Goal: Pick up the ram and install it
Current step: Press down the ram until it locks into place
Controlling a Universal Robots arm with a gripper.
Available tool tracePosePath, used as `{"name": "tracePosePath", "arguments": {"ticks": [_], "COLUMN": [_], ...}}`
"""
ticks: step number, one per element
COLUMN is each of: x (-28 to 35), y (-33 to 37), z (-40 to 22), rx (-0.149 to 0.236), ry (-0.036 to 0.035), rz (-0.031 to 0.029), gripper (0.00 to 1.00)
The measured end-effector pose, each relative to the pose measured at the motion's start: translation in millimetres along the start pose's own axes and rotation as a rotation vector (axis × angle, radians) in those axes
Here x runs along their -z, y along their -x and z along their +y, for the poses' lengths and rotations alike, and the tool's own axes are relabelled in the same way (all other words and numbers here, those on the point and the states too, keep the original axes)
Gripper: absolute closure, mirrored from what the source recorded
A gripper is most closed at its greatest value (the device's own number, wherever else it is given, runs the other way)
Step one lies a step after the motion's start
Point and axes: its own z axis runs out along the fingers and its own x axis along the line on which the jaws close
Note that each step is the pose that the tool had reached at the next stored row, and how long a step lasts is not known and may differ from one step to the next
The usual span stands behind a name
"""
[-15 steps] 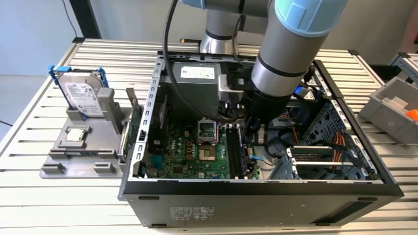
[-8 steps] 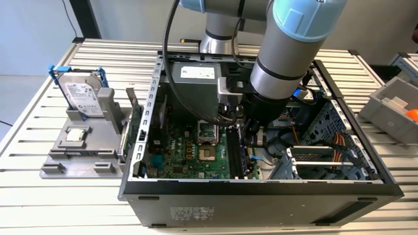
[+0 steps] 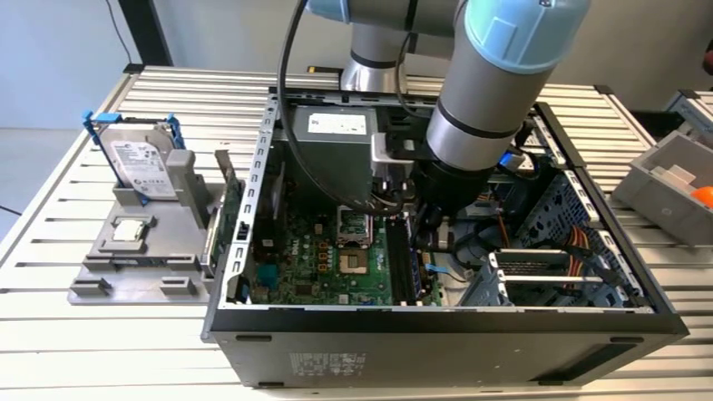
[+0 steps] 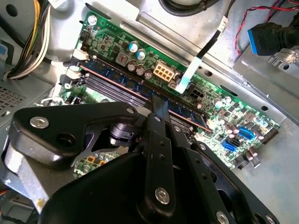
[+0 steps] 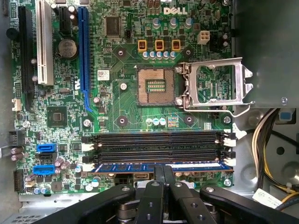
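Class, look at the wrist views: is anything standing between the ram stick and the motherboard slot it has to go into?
Nothing visible does. The thin blue-green ram stick already lies along the outermost long black slot, directly under the black claw. The neighbouring black slots hold no sticks.

**Slatted metal bench against a pale wall**

A work table (image 3: 100, 334) of pale, ribbed metal slats spans the exterior view from the lower left to the right edge. At upper left, a light grey-white wall (image 3: 67, 58) meets a dark upright post (image 3: 149, 33). Grey floor (image 3: 28, 159) shows at the left edge. Lighting is even and soft.
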Motion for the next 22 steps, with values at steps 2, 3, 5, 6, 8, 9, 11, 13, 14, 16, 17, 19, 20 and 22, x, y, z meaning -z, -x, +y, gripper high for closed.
{"name": "tracePosePath", "arguments": {"ticks": [2,3,5,6,8,9,11,13,14,16,17,19,20,22], "x": [-0.8,-2.0,-5.7,-7.3,-9.9,-11.0,-13.7,-15.8,-16.0,-16.0,-16.2,-15.2,-6.8,9.9], "y": [-0.1,-0.1,-0.3,-0.3,-0.4,-0.4,-0.7,-0.7,-0.6,-0.6,-0.6,-0.6,-0.3,0.3], "z": [0.0,-0.1,-0.2,-0.3,-0.4,-0.4,-0.5,-0.6,-0.6,-0.6,-0.6,-0.5,-0.2,0.4], "rx": [0.000,0.000,0.000,0.000,0.000,0.000,0.000,0.000,0.000,0.000,0.000,0.000,0.000,0.000], "ry": [0.0001,0.0002,0.0002,0.0001,0.0001,0.0002,0.0006,0.0003,0.0003,0.0003,0.0002,0.0001,0.0002,0.0009], "rz": [0.0002,0.0001,0.0001,0.0000,0.0001,0.0003,0.0019,0.0007,0.0008,0.0006,0.0003,-0.0003,-0.0001,0.0001], "gripper": [1.00,1.00,1.00,1.00,1.00,1.00,1.00,1.00,1.00,1.00,1.00,1.00,1.00,1.00]}}
